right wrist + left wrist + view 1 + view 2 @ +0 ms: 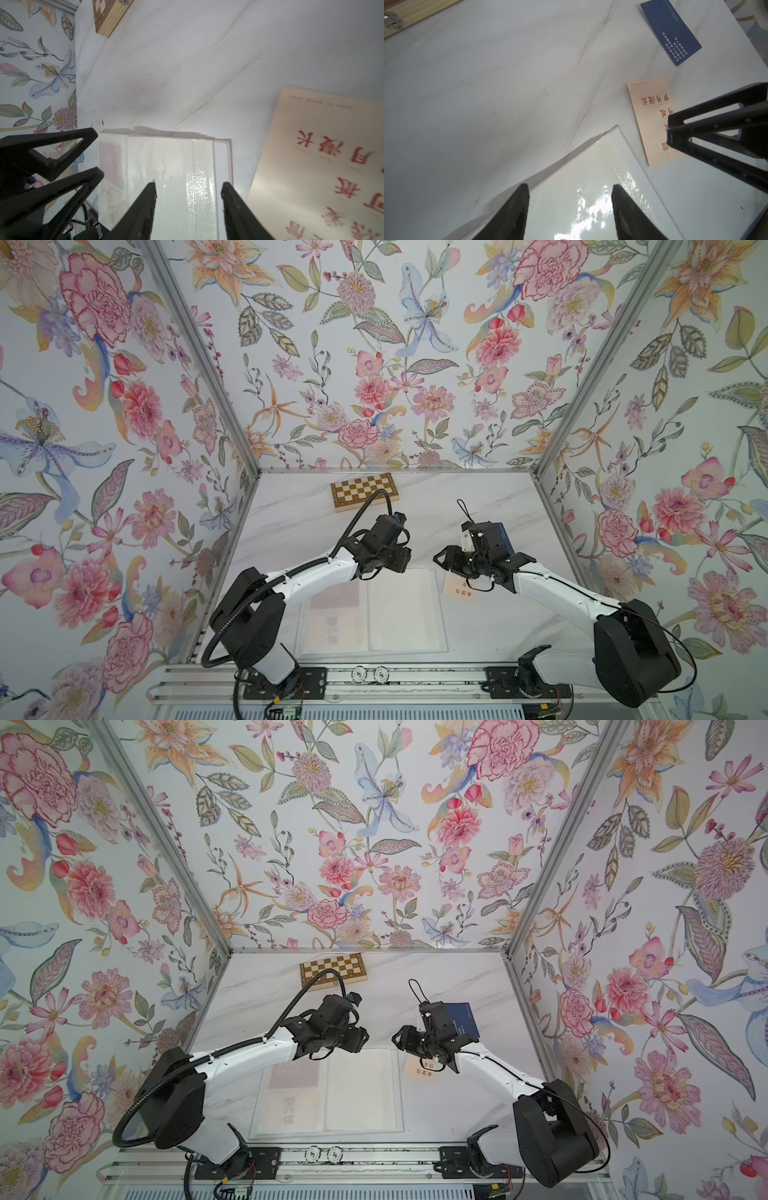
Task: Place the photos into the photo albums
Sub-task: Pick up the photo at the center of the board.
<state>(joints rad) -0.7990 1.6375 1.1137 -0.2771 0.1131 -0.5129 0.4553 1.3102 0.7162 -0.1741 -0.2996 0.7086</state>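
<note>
Left gripper (pixel 570 188) and right gripper (pixel 189 185) hover over the photo album (pixel 403 614), jaws spread, nothing held. A cream photo (pixel 651 116) lies just right of it.

Navy card (pixel 671 31), cream card (pixel 652 116) with red characters, checkered brown chessboard (pixel 364 490), floral walls (pixel 104 406).

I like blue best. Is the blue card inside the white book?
No, the blue card lies on the table, away from the book.

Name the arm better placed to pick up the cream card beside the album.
Right. The right gripper hangs open next to the cream card; the left gripper hovers over the album, farther away.
</note>
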